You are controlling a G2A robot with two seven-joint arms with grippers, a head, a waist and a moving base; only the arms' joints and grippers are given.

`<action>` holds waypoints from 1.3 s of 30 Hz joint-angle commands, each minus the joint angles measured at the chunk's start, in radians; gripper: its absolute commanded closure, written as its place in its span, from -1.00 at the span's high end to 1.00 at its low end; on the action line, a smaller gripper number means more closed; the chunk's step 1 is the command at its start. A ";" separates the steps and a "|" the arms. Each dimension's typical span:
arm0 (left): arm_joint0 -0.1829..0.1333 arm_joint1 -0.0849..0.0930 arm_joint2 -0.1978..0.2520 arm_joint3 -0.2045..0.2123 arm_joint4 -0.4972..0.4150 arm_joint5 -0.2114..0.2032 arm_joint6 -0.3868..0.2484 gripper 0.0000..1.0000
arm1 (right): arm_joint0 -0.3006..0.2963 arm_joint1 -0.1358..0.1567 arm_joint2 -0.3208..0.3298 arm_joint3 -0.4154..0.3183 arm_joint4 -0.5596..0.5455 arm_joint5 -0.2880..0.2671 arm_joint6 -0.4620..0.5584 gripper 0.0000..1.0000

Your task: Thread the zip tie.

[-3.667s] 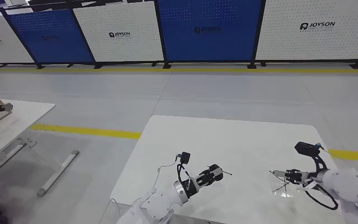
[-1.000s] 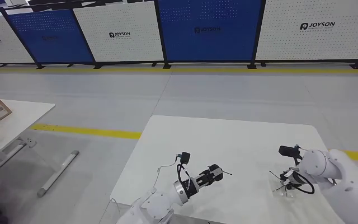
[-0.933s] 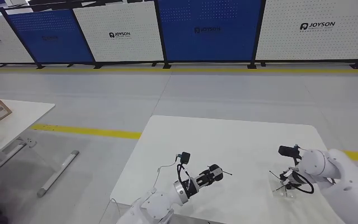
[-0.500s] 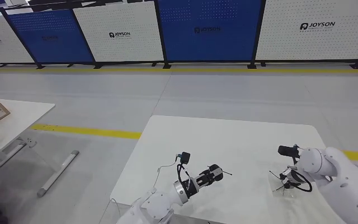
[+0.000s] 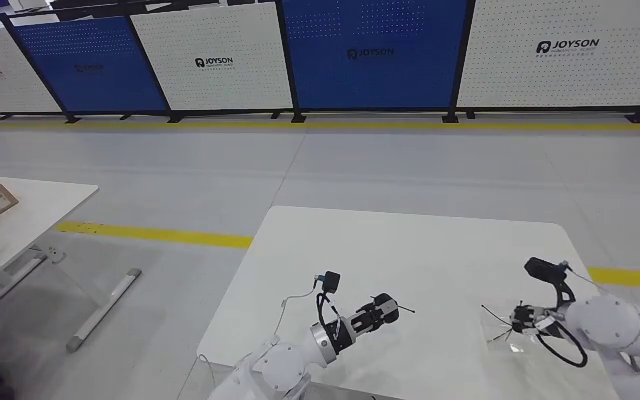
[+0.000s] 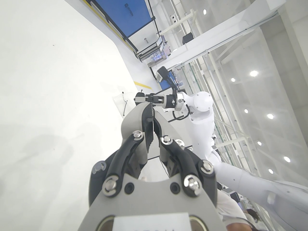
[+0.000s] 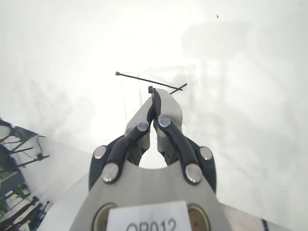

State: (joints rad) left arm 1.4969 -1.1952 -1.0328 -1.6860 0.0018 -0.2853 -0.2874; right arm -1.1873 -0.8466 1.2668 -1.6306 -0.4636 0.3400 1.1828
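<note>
Step in hand: pick-up, threading not started.

Right tool (image 7: 154, 93) is low over the table (image 5: 420, 250) at its right side. Its fingers are pressed together, and the small black head of the right-hand zip tie (image 7: 150, 88) sits right at the tips. Looks pinched, but how much strap is inside the grip I cannot tell. Just beyond it a loose zip tie (image 7: 149, 80) lies flat across a clear plastic bag (image 7: 179, 73), with another strap end crossing it.

Left tool (image 5: 385, 309) is at the table's near middle, well apart from the right one. It is also pressed together, with a thin black left-hand zip tie (image 5: 407, 308) poking out past the tips toward the right arm.

Next move, my guess: lift the right tool clear of the bag without dragging the loose tie. Then bring both tools together and line a strap tip up with a head slot. That needs fine alignment, since the slot is tiny and the straps flex.
</note>
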 commanded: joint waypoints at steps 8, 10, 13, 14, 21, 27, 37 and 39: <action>0.000 0.000 0.000 0.000 0.000 0.000 0.000 -1.00 | -0.008 0.001 0.010 -0.004 0.004 0.000 -0.003 -1.00; 0.000 0.000 0.000 0.000 0.000 0.000 0.000 -1.00 | -0.008 0.001 0.010 -0.004 0.004 0.000 -0.003 -1.00; 0.000 0.000 0.000 0.000 0.000 0.000 0.000 -1.00 | -0.008 0.001 0.010 -0.004 0.004 0.000 -0.003 -1.00; 0.000 0.000 0.000 0.000 0.000 0.000 0.000 -1.00 | -0.008 0.001 0.010 -0.004 0.004 0.000 -0.003 -1.00; 0.000 0.000 0.000 0.000 0.000 0.000 0.000 -1.00 | -0.088 0.000 0.082 -0.076 0.056 -0.005 -0.155 -1.00; 0.000 0.000 0.000 0.000 0.000 0.000 0.000 -1.00 | -0.207 0.001 0.170 -0.144 0.138 -0.028 -0.295 -1.00; 0.000 0.000 0.000 0.000 0.000 0.000 0.000 -1.00 | -0.207 0.001 0.170 -0.144 0.138 -0.028 -0.295 -1.00; 0.000 -0.003 0.004 -0.003 -0.006 0.017 0.029 -1.00 | -0.207 0.001 0.170 -0.144 0.138 -0.028 -0.295 -1.00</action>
State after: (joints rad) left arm 1.4970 -1.1959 -1.0318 -1.6865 0.0000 -0.2815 -0.2831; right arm -1.3942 -0.8460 1.4369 -1.7749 -0.3257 0.3116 0.8879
